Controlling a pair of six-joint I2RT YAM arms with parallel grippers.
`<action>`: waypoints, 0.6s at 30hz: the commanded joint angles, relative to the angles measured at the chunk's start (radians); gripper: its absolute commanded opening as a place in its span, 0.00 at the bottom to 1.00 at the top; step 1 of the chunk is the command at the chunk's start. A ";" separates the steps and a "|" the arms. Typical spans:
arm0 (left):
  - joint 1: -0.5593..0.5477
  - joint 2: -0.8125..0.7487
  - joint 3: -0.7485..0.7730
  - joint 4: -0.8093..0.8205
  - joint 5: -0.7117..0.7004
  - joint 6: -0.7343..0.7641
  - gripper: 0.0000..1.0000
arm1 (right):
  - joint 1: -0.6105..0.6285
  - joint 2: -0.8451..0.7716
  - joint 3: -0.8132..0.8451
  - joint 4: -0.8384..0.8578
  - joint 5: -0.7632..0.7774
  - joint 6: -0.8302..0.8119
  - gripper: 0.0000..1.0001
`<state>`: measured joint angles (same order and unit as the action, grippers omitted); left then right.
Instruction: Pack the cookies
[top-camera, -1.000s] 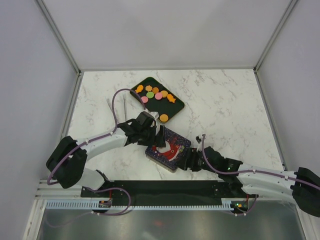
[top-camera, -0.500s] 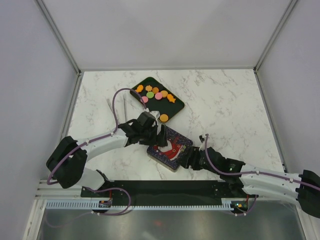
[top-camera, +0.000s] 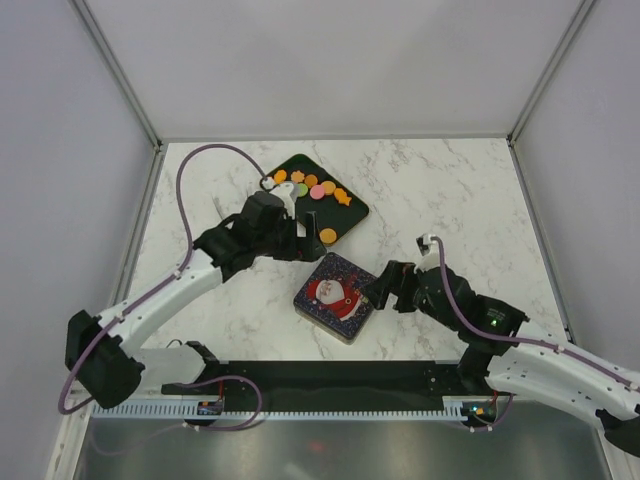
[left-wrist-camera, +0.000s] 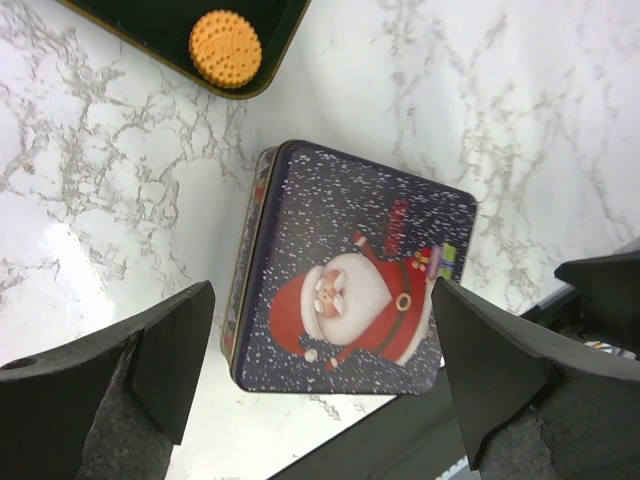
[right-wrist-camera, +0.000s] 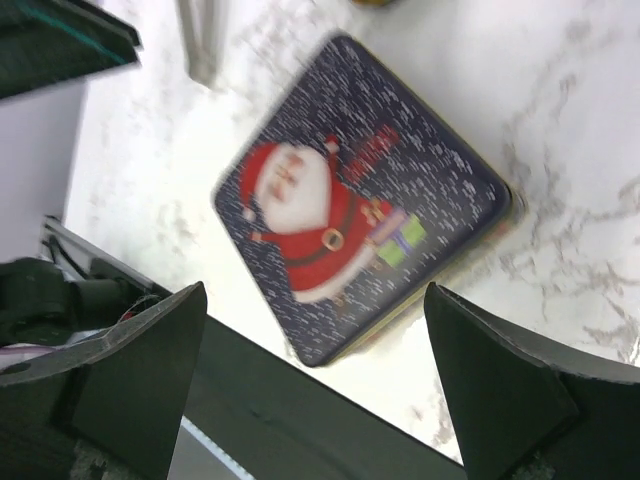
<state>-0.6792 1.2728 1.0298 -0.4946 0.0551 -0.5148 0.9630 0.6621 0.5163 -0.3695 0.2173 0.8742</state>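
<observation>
Marble tabletop (top-camera: 450, 190) holds a Santa tin (top-camera: 335, 297); left hand (left-wrist-camera: 320, 288) and right hand (right-wrist-camera: 315, 290) flank it, spread apart.

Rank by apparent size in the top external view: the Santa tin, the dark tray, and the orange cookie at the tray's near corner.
1. dark tray, narrowly, though the left arm hides part
2. Santa tin
3. orange cookie

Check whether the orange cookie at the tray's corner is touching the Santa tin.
Apart. Left wrist view shows bare marble between cookie and tin.
</observation>
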 joint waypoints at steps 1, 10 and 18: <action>0.000 -0.125 0.035 -0.074 -0.020 0.064 0.98 | -0.001 -0.003 0.172 -0.101 0.077 -0.101 0.98; -0.002 -0.384 -0.060 -0.148 0.000 0.079 0.98 | -0.001 0.034 0.298 -0.171 0.237 -0.182 0.98; -0.002 -0.464 -0.109 -0.168 0.022 0.084 0.98 | -0.003 0.008 0.280 -0.169 0.271 -0.190 0.98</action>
<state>-0.6804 0.8318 0.9291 -0.6525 0.0566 -0.4763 0.9627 0.6945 0.7883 -0.5331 0.4381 0.7055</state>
